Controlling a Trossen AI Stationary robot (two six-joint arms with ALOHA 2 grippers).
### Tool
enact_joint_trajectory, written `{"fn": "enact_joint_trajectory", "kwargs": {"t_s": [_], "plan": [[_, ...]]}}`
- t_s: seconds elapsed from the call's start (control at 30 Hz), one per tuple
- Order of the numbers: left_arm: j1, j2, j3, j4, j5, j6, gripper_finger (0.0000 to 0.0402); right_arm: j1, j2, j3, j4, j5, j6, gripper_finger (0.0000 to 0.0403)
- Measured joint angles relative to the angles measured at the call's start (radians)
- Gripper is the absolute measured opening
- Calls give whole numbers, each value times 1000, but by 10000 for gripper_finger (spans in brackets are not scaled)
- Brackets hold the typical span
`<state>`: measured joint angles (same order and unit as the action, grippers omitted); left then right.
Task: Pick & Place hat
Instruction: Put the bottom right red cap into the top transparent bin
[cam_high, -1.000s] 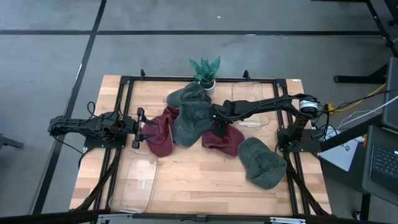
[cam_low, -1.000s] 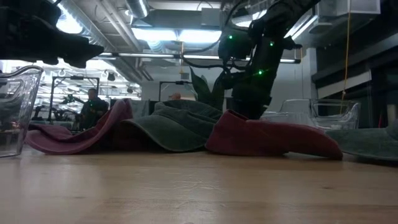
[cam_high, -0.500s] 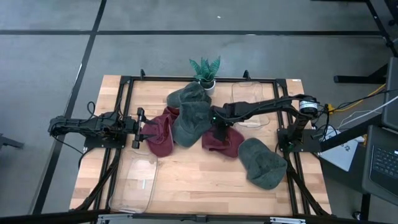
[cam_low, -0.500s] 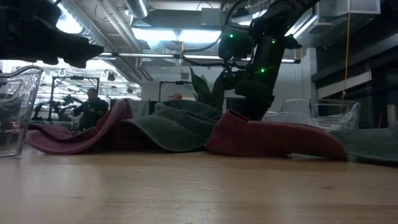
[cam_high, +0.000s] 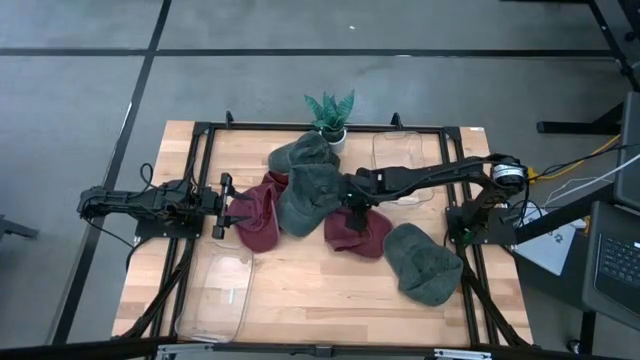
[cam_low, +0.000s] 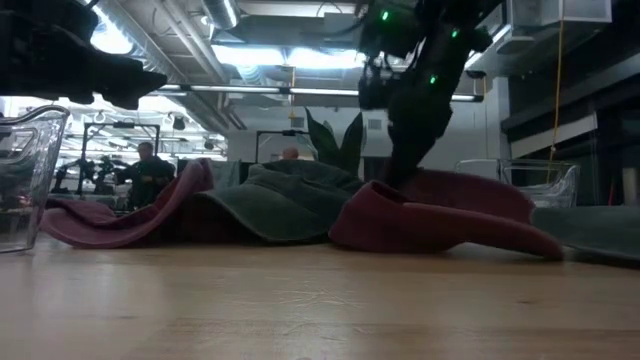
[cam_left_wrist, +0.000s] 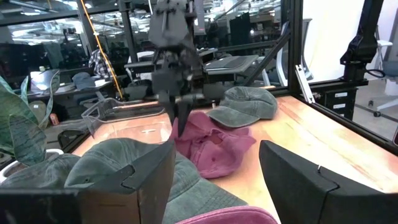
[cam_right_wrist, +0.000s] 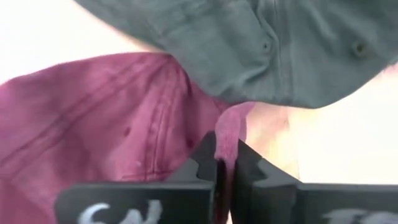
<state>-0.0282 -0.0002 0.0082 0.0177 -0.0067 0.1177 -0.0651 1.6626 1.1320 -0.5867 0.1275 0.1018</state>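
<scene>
A maroon hat (cam_high: 358, 232) lies at mid-table beside a green hat (cam_high: 308, 196). My right gripper (cam_high: 352, 207) stands over the maroon hat's far edge, shut on it; the low view shows it (cam_low: 398, 178) above the raised cloth. A second maroon hat (cam_high: 258, 214) lies partly under the green one. Two more green hats rest on the table, one at the far side (cam_high: 300, 152) and one at the near right (cam_high: 422, 262). My left gripper (cam_high: 222, 205) waits open at the table's left, level, fingers (cam_left_wrist: 146, 177) apart, touching nothing. My right gripper pinches a narrow upstanding fold of the maroon hat's edge (cam_right_wrist: 227, 138) between its two fingers, on the side next to the green hat (cam_right_wrist: 280, 43). The fingers slant down from above. That edge is drawn up (cam_low: 470, 190); the hat's near part (cam_low: 440, 235) lies on the table.
A clear plastic bin (cam_high: 404, 166) stands at the far right, partly under my right arm, and another (cam_high: 218, 292) at the near left. A small potted plant (cam_high: 330, 116) stands at the far edge. Bare wood lies along the near side (cam_high: 330, 300).
My right gripper has shut on the maroon hat's edge and has risen a little, drifting toward the table's near side. The hat's held edge has come up and the cloth has bunched, while its near part stays on the table.
</scene>
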Motion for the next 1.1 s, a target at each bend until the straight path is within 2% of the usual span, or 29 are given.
{"fn": "enact_joint_trajectory", "kwargs": {"t_s": [0.17,0.37,0.5,0.67,0.93,1.1], "plan": [[0,0,0,0,0,0,229,18,-90,0,-16,1,-18,29],[0,0,0,0,0,0,230,40,-194,0,-20,3,-32,10],[0,0,0,0,0,0,229,60,-251,0,-19,3,-32,18],[0,0,0,0,0,0,230,81,-306,0,-17,0,-45,32],[0,0,0,0,0,0,230,89,-366,0,-14,-60,-95,10],[0,0,0,0,0,0,229,89,-393,0,-10,-60,-136,36]]}}
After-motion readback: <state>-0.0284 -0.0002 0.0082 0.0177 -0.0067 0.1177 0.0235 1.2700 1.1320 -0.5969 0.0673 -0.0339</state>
